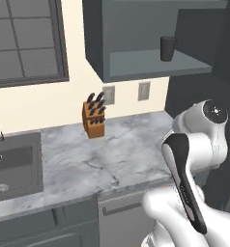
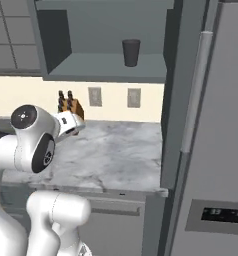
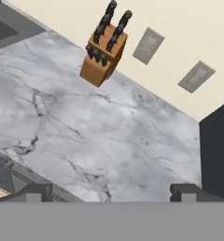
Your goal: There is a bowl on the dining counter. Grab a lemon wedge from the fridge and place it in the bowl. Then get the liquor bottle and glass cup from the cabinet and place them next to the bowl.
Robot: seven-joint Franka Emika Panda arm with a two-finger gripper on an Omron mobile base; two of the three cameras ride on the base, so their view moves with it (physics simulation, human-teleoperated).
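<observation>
The gripper (image 3: 109, 192), fingers spread wide and holding nothing, hangs over the marble surface (image 1: 102, 154) near the knife block (image 1: 93, 117); the glass cup (image 2: 131, 52) waits upright on the open cabinet's (image 2: 51, 30) shelf above, apparently the next pickup.

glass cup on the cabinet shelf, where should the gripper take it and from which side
Grip the glass cup around its side wall, about mid-height, coming in level from the open front of the cabinet. It stands upright and alone on the shelf, slightly tapered toward the base, so a side pinch should seat well. The shelf above likely blocks a top-down reach. The gripper is open, over the marble worktop.
</observation>
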